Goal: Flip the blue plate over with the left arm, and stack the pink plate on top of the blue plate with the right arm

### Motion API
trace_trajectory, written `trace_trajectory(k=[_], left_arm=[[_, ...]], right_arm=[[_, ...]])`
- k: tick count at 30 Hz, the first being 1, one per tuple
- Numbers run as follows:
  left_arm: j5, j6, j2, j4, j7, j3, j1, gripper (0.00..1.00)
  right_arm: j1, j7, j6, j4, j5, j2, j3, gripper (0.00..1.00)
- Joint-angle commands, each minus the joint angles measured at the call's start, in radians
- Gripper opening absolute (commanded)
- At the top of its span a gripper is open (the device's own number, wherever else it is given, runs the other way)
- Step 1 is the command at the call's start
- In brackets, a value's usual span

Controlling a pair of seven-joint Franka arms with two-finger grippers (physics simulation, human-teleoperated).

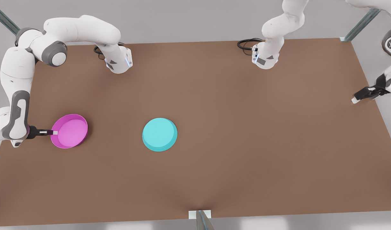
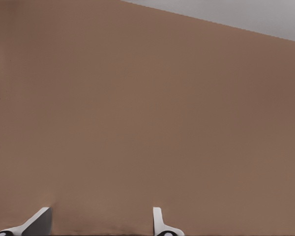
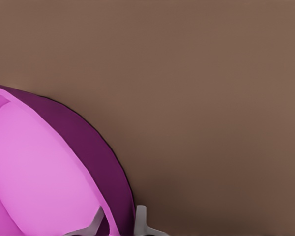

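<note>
The right gripper [image 1: 53,132] is pinching the pink plate's [image 1: 70,131] rim, tilting it off the table [image 1: 246,143]. Light, stiff, probably slick. The blue plate [image 1: 159,134] is lying base-up mid-table; the left gripper [image 1: 355,99] is waiting wide.

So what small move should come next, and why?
Probably lift: the right gripper straddles the pink plate's rim, and the blue plate already lies base-up. The left gripper waits at the table edge.
</note>
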Motion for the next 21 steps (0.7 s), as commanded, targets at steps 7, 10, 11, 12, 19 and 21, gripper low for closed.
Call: trace_trajectory(k=[7, 10, 11, 12, 19, 21], left_arm=[[0.017, -0.068, 0.277, 0.32, -0.009, 0.079, -0.53, 1.0], [0.016, -0.066, 0.266, 0.32, -0.007, 0.079, -0.531, 1.0], [0.016, -0.066, 0.266, 0.32, -0.002, 0.079, -0.531, 1.0], [0.016, -0.066, 0.263, 0.319, -0.005, 0.079, -0.53, 1.0], [0.013, -0.071, 0.246, 0.319, -0.01, 0.071, -0.531, 1.0], [0.011, -0.085, 0.234, 0.316, -0.009, 0.07, -0.531, 1.0]], right_arm=[[0.0, 0.0, 0.002, 0.0, 0.003, 0.006, 0.001, 0.31], [-0.001, -0.003, 0.002, 0.0, 0.0, 0.006, 0.001, 0.25], [-0.001, -0.005, 0.002, 0.0, 0.0, 0.006, 0.001, 0.21], [-0.001, -0.005, 0.002, 0.002, 0.0, 0.006, 0.007, 0.21], [0.002, -0.003, -0.002, 0.0, 0.0, -0.009, 0.008, 0.21], [0.002, -0.006, -0.009, -0.003, 0.002, -0.015, 0.021, 0.21]])
